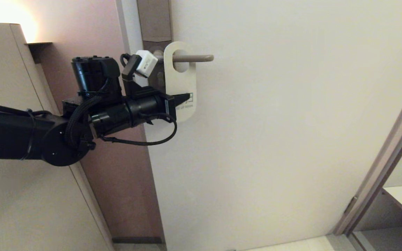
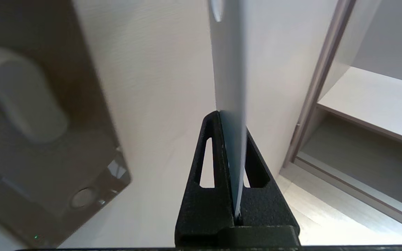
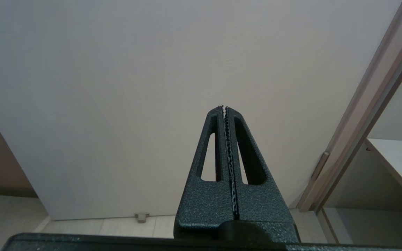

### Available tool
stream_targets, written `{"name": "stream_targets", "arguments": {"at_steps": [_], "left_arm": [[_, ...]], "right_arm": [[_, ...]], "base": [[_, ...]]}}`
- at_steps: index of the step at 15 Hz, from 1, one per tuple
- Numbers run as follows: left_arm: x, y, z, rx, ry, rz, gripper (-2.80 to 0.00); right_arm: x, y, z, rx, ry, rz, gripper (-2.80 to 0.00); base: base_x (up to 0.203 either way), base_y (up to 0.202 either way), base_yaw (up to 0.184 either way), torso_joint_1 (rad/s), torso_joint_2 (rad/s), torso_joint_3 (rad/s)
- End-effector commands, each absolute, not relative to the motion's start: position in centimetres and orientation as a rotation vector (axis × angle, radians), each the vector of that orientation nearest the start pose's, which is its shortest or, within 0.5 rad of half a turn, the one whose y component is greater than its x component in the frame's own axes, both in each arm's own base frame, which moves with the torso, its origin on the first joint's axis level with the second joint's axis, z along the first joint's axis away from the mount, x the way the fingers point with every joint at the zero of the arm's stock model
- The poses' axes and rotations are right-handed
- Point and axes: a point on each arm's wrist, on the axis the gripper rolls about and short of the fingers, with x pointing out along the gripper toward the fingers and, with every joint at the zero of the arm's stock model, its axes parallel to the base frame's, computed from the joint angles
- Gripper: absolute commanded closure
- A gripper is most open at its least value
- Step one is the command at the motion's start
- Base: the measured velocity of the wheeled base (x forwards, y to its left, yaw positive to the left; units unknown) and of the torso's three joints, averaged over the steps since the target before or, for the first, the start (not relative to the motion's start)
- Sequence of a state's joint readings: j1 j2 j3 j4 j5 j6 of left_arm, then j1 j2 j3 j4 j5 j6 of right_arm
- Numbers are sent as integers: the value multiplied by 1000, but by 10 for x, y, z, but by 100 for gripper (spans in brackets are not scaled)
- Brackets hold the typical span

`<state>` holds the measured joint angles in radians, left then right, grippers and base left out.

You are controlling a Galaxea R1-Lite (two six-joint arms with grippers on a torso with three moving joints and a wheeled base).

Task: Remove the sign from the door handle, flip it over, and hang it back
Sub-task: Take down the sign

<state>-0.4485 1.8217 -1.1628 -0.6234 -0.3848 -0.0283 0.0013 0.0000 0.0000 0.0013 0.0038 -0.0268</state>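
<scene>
One arm is doing all the work here. The left end effector (image 1: pixel 186 98) is squeezed tight on the lower part of the sign (image 1: pixel 181 81), with the thin card pinched between its two black fingers (image 2: pixel 210 153). The sign hangs on the door handle (image 1: pixel 192 58), which pokes through the hole near the top of the card, and the card's white side faces out. The handle sticks out sideways from a brown plate (image 1: pixel 155 21) at the edge of the pale door (image 1: pixel 291 122). The right end effector (image 3: pixel 224 108) is closed all the way with nothing in it, and it waits low down and well away from the handle, pointing at the bare door. I think the job is at an early stage, because the sign has to come off the handle first. A few things could go wrong from here. If the arm pulls straight away from the door, the hole would catch on the handle, and the card could bend or tear. It needs to slide along the handle toward the free end. The card is thin and smooth, so it could also slip out of the fingers and fall to the floor. The arm is close to the handle too, so a wide swing could bump it. Some dark words show on the sign below the fingers, and I can read "UP ROOM"; the rest is hidden behind the end effector.
</scene>
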Motion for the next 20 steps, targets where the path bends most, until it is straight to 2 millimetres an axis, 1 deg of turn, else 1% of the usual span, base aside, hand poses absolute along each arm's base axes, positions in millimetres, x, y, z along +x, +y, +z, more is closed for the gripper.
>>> {"name": "stream_targets", "arguments": {"at_steps": [1, 3, 6, 10, 13, 16, 20], "left_arm": [[316, -167, 244, -27, 35, -847, 0], [313, -170, 248, -27, 26, -854, 0], [316, -177, 256, -25, 19, -800, 0], [325, -184, 251, -22, 52, -794, 0], [325, -196, 251, -22, 47, -807, 0], [324, -202, 249, -20, 60, -818, 0], [335, -209, 244, -18, 65, -798, 0]], "right_arm": [[-23, 0, 75, -28, 3, 6, 0], [-23, 0, 75, -28, 3, 6, 0], [-23, 0, 75, -28, 3, 6, 0], [-23, 0, 75, -28, 3, 6, 0], [-23, 0, 75, -28, 3, 6, 0], [-23, 0, 75, -28, 3, 6, 0], [-23, 0, 75, -28, 3, 6, 0]], "base": [[0, 0, 0, 0, 0, 0], [0, 0, 0, 0, 0, 0], [0, 0, 0, 0, 0, 0], [0, 0, 0, 0, 0, 0], [0, 0, 0, 0, 0, 0], [0, 0, 0, 0, 0, 0], [0, 0, 0, 0, 0, 0]]}}
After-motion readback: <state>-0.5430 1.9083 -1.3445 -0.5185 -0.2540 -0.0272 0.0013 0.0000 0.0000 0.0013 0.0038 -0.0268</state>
